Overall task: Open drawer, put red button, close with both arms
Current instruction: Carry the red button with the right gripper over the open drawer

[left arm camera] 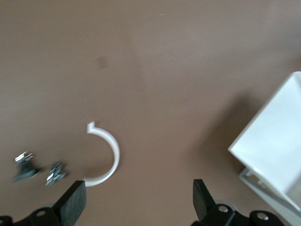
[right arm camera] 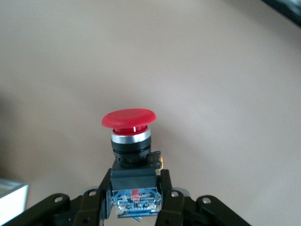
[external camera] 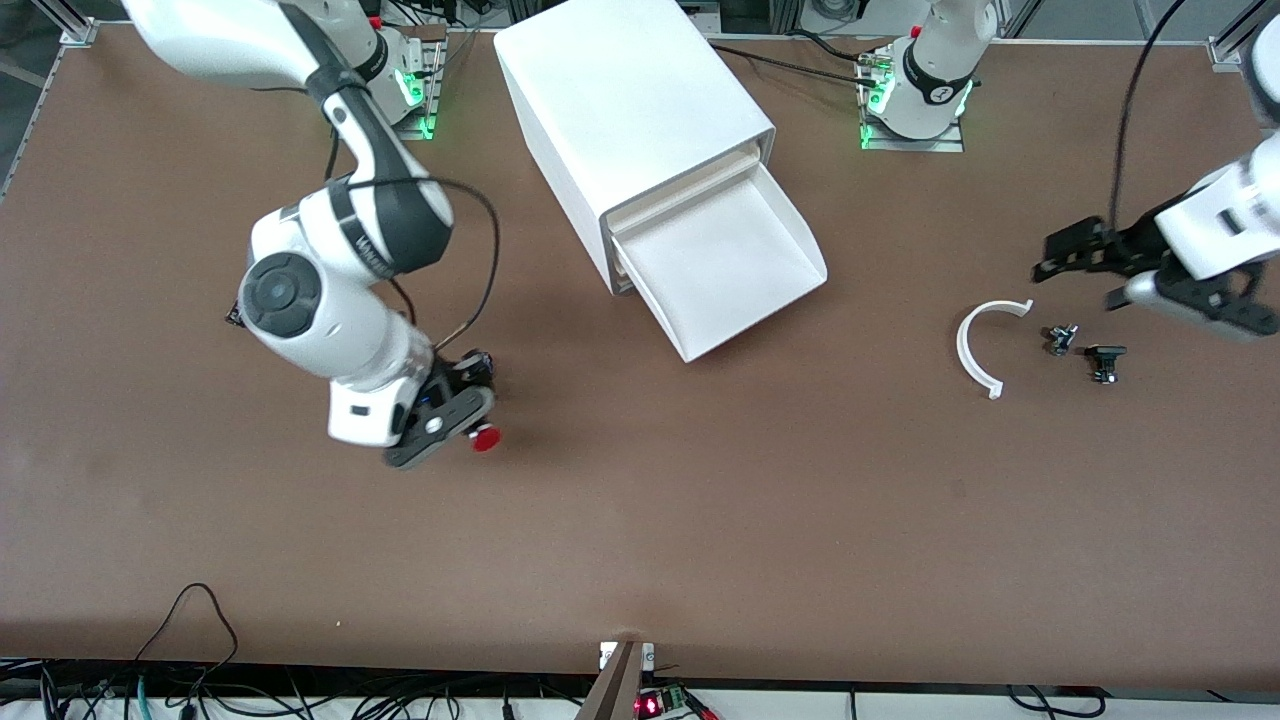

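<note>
The white cabinet (external camera: 630,90) lies at the robots' side of the table, and one drawer (external camera: 790,240) stands pulled out and empty. It also shows in the left wrist view (left arm camera: 277,150). My right gripper (external camera: 472,415) is shut on the black body of the red button (external camera: 486,437), high over the bare table toward the right arm's end. In the right wrist view the red cap (right arm camera: 129,118) points away from the gripper (right arm camera: 135,183). My left gripper (external camera: 1078,280) is open and empty toward the left arm's end, also seen in its wrist view (left arm camera: 137,200).
A white C-shaped ring (external camera: 972,345) lies below the left gripper, also in the left wrist view (left arm camera: 110,155). Two small black and metal parts (external camera: 1060,338) (external camera: 1104,360) lie beside it. Cables run along the table's front edge.
</note>
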